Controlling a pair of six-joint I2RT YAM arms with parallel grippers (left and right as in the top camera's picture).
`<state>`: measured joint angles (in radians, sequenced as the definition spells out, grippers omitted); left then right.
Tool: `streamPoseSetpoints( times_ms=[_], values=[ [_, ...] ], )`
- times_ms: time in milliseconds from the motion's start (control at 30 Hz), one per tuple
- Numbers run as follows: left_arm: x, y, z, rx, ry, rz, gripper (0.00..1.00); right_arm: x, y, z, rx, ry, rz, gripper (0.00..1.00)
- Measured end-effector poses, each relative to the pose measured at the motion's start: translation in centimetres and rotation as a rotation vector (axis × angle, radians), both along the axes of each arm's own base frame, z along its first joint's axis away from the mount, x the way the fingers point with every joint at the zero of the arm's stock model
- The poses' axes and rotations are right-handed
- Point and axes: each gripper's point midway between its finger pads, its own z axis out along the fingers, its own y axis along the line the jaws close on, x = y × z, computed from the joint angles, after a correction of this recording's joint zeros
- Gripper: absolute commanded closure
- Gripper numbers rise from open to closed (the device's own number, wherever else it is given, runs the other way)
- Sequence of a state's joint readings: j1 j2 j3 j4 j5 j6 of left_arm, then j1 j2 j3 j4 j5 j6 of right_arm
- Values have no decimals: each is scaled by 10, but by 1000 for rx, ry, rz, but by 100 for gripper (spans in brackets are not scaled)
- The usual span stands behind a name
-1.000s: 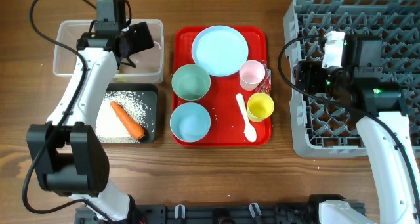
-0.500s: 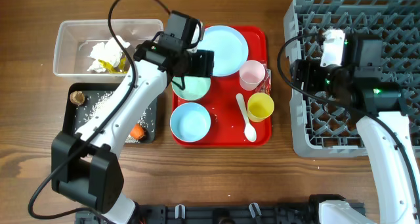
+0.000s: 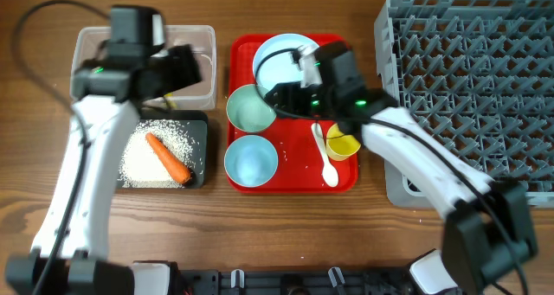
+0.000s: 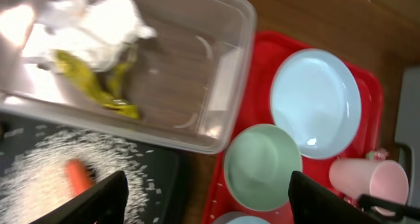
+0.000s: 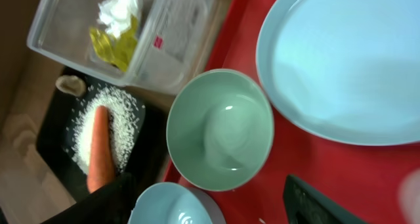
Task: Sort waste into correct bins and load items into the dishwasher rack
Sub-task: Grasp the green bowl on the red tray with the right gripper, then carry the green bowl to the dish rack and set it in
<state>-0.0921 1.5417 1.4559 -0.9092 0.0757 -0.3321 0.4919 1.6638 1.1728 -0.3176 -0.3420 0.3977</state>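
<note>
Left gripper (image 3: 180, 67): you have it hanging over the right end of the clear tub (image 3: 208, 35), jaws spread wide, holding nothing. Tub holds the crumpled tissue (image 4: 98, 20) and a yellow wrapper (image 4: 98, 86).

Black tray (image 3: 201, 148): carrot (image 3: 167, 157) lying on the rice (image 3: 143, 161), brown lump (image 5: 71, 85) at 1 corner.

Right gripper (image 5: 207, 184): you have it above the green bowl (image 3: 247, 109), jaws apart, empty.

On the red tray (image 3: 294, 178): plate (image 3: 277, 57), blue bowl (image 3: 251, 159), spoon (image 3: 326, 161), yellow cup (image 3: 344, 144), pink cup (image 4: 364, 178).

Dishwasher rack (image 3: 467, 61) stands at the desk's right.
</note>
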Motion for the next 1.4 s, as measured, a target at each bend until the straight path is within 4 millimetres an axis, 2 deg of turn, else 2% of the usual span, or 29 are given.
streamPoseSetpoints(
  times_ms=[33, 67, 100, 200, 300, 333, 367, 400, 467, 667, 767, 833, 933, 967, 1000, 1033, 1067, 1100, 1167, 1267, 1300, 1333, 1400],
  values=[
    [-7, 29, 15, 14, -28, 79, 18, -4, 10, -25, -27, 53, 2, 37],
    [-9, 41, 18, 19, -31, 111, 18, -2, 14, -38, -40, 68, -13, 38],
    [-13, 57, 14, 20, -7, 156, 18, -1, 18, -56, -63, 94, -30, 40],
    [-21, 91, 4, 31, 46, 248, 18, 1, 18, -91, -117, 135, -83, 49],
    [-22, 93, 0, 33, 60, 255, 18, 14, 16, -112, -134, 134, -144, 62],
    [-23, 93, -2, 33, 67, 255, 17, 14, 15, -121, -142, 150, -156, 68],
    [-25, 93, -6, 33, 78, 255, 17, 12, 12, -132, -157, 169, -165, 80],
    [-28, 93, -12, 34, 95, 254, 17, 13, 12, -132, -155, 172, -175, 86],
    [-30, 92, -16, 33, 106, 254, 17, 14, 12, -132, -154, 173, -182, 92],
    [-32, 92, -21, 33, 120, 254, 17, 12, 10, -131, -164, 170, -173, 96],
    [-32, 92, -22, 33, 122, 254, 16, 13, 6, -105, -182, 107, -146, 96],
    [-31, 92, -22, 33, 120, 254, 16, 13, -6, -79, -234, 42, -152, 96],
    [-30, 92, -21, 33, 115, 254, 18, 30, -52, -12, -384, -177, -290, 96],
    [-30, 92, -21, 33, 113, 254, 19, 39, -80, 23, -455, -289, -413, 96],
    [-28, 93, -20, 33, 105, 254, 20, 51, -124, 72, -535, -432, -609, 96],
    [-27, 93, -20, 33, 99, 255, 20, 58, -154, 99, -592, -509, -737, 96],
    [-25, 93, -19, 32, 91, 256, 20, 64, -177, 113, -633, -553, -819, 96],
    [-23, 93, -18, 32, 83, 257, 20, 69, -201, 121, -686, -576, -890, 96],
    [-24, 93, -23, 32, 90, 257, 20, 87, -275, 132, -826, -617, -1067, 96],
    [-30, 92, -35, 31, 123, 257, 20, 113, -344, 146, -1040, -701, -1151, 96],
    [-30, 92, -37, 31, 124, 257, 20, 118, -362, 150, -1166, -724, -1136, 96],
    [-29, 93, -37, 31, 120, 257, 21, 126, -372, 148, -1349, -722, -1039, 96],
    [-25, 92, -37, 27, 104, 256, 21, 140, -370, 127, -1578, -658, -799, 96]
  ],
)
